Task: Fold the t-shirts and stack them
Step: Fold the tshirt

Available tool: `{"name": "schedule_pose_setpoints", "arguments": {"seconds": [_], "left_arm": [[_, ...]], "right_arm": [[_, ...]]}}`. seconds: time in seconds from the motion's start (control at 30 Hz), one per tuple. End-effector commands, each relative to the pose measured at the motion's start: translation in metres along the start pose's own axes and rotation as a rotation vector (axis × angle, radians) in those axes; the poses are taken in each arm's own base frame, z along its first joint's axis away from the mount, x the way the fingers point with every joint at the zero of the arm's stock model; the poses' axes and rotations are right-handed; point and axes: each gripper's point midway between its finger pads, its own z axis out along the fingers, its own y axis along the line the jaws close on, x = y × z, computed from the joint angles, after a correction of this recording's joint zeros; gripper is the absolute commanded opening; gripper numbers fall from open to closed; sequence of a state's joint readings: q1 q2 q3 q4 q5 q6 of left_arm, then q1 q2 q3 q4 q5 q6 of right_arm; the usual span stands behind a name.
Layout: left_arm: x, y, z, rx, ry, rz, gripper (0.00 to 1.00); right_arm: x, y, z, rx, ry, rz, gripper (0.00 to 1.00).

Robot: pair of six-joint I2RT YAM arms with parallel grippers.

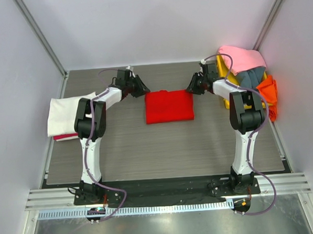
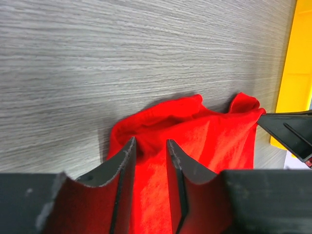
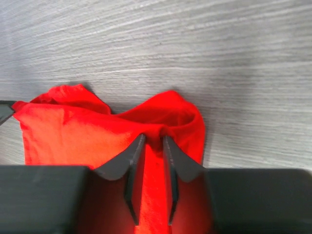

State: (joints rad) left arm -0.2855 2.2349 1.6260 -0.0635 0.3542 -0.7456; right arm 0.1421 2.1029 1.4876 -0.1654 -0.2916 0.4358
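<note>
wood-grain table (image 1: 163, 148) bears soft red t-shirt (image 1: 169, 106), folded square.

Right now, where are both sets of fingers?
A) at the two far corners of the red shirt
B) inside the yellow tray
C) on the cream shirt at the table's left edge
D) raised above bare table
A: the left fingers and the right fingers each straddle a bunched corner of the red t-shirt, and the top view puts both at its far edge.
</note>
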Motion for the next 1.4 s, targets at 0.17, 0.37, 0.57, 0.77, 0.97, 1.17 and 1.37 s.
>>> {"name": "schedule_pose_setpoints", "arguments": {"seconds": [0.17, 0.37, 0.57, 0.77, 0.97, 1.17, 1.37], "left_arm": [[-0.015, -0.024, -0.003, 0.075, -0.023, 0.035, 0.15], [-0.019, -0.029, -0.017, 0.064, -0.046, 0.064, 0.47], [-0.014, -0.026, -0.019, 0.06, -0.03, 0.052, 0.32], [-0.005, -0.019, -0.011, 0.047, -0.009, 0.05, 0.31], [0.002, -0.014, -0.005, 0.036, 0.015, 0.045, 0.17], [-0.01, -0.027, -0.02, 0.044, -0.026, 0.062, 0.0], [-0.024, -0.04, -0.04, 0.058, -0.068, 0.052, 0.0]], "right_arm": [[-0.027, 0.02, -0.001, -0.071, -0.05, -0.022, 0.06], [-0.03, 0.021, -0.006, -0.073, -0.056, -0.016, 0.01], [-0.031, 0.022, -0.009, -0.082, -0.056, -0.003, 0.01], [-0.029, 0.023, -0.008, -0.095, -0.046, 0.002, 0.01], [-0.031, 0.025, -0.01, -0.099, -0.05, 0.006, 0.01], [-0.038, 0.031, -0.027, -0.099, -0.08, -0.003, 0.01], [-0.047, 0.024, -0.048, -0.071, -0.124, 0.01, 0.01]]}}
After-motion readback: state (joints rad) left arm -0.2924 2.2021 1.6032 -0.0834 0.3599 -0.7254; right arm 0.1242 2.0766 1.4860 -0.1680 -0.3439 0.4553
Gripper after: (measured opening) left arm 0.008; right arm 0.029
